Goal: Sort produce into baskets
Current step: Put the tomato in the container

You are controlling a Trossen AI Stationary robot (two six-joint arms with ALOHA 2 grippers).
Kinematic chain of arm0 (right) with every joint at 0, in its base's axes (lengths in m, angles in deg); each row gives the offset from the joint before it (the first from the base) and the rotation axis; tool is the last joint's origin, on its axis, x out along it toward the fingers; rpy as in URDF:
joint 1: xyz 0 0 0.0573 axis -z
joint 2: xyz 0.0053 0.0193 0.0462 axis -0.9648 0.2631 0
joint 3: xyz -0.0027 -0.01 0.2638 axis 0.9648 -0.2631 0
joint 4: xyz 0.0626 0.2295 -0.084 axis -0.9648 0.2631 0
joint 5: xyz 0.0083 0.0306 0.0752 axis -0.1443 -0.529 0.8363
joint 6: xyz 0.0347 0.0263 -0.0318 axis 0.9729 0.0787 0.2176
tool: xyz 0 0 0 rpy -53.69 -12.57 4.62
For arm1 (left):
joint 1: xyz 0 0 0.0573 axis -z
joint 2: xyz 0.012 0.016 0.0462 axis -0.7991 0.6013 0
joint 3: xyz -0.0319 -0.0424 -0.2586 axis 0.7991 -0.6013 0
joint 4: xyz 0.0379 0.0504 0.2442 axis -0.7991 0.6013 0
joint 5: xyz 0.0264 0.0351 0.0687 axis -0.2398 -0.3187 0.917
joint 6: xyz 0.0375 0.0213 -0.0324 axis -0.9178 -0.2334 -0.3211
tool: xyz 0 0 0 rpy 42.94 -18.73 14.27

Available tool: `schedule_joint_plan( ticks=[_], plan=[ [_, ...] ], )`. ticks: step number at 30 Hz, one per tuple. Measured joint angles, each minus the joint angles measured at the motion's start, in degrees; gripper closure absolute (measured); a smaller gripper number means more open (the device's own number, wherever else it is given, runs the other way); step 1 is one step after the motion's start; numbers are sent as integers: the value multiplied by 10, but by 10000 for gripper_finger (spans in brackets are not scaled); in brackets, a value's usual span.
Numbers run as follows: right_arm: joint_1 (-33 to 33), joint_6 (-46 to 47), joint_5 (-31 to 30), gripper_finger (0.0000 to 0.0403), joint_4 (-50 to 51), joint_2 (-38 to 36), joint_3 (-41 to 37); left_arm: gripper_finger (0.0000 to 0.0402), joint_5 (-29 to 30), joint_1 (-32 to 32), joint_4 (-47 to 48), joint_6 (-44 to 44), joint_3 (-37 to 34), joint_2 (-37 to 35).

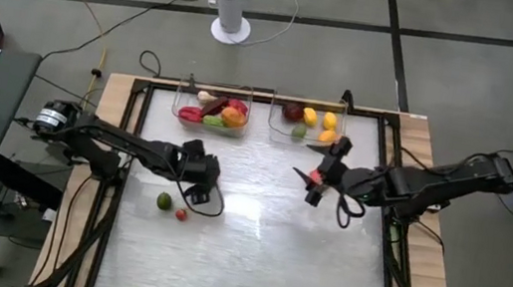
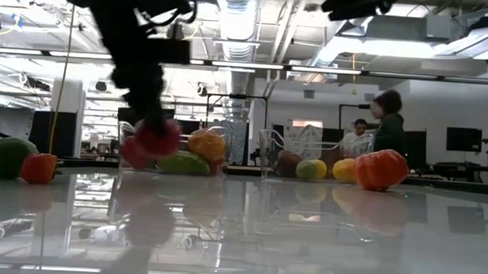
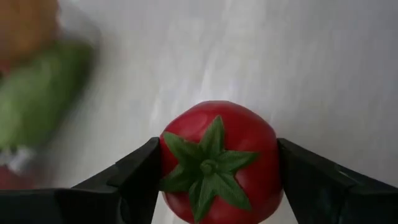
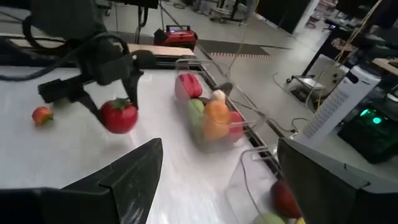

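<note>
1. Nearest the front of the table, a round green lime [image 1: 164, 201] and a small red fruit [image 1: 181, 215] lie side by side on the glossy white tabletop [image 1: 250, 263], not yet sorted.
2. Just behind them, the left gripper [image 3: 217, 149] is clamped on a round red tomato with a green star-shaped calyx [image 3: 249, 162]. It is held off the table, most likely for carrying to a bin.
3. Across the middle, the right gripper [image 4: 219, 146] has its fingers spread wide with nothing between them. A ribbed orange-red fruit [image 2: 381, 169] rests on the table close by, probably its next pick.
4. At the far edge stand two clear plastic rectangular baskets, side by side. The left basket [image 1: 182, 103] holds red, orange and green pieces, so the tomato seems bound there. The right basket [image 1: 274, 126] holds yellow lemons, a dark red piece and a green one.
5. No brand, label or writing can be read anywhere.
</note>
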Motion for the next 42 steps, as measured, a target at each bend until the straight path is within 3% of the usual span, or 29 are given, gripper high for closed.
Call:
schedule_joint_plan(
  ticks=[3, 10, 15, 18, 20, 27, 30, 36, 42],
  plan=[
    [-4, 10, -4, 61, 1, -32, -21, 136, 4, -24, -51, -44, 27, 0],
    [12, 14, -5, 61, -78, -102, -124, 136, -7, -104, -301, -159, 58, 1],
    [39, 10, -1, 61, -103, -135, -157, 136, -110, -189, -432, -141, 72, 21],
    [46, 10, 4, 61, -100, -146, -166, 136, -183, -234, -436, -92, 103, 63],
    [49, 12, 18, 61, -96, -149, -170, 136, -196, -249, -433, -90, 130, 101],
    [53, 35, 33, 61, -81, -144, -175, 136, -145, -263, -400, -148, 269, 224],
    [53, 47, 33, 61, -70, -142, -174, 133, -144, -269, -330, -148, 340, 274],
    [51, 98, 32, 61, -9, -142, -175, 69, -137, -271, -185, -194, 461, 344],
    [48, 143, 30, 61, 26, -142, -175, 7, -141, -266, -169, -220, 498, 352]
  ],
)
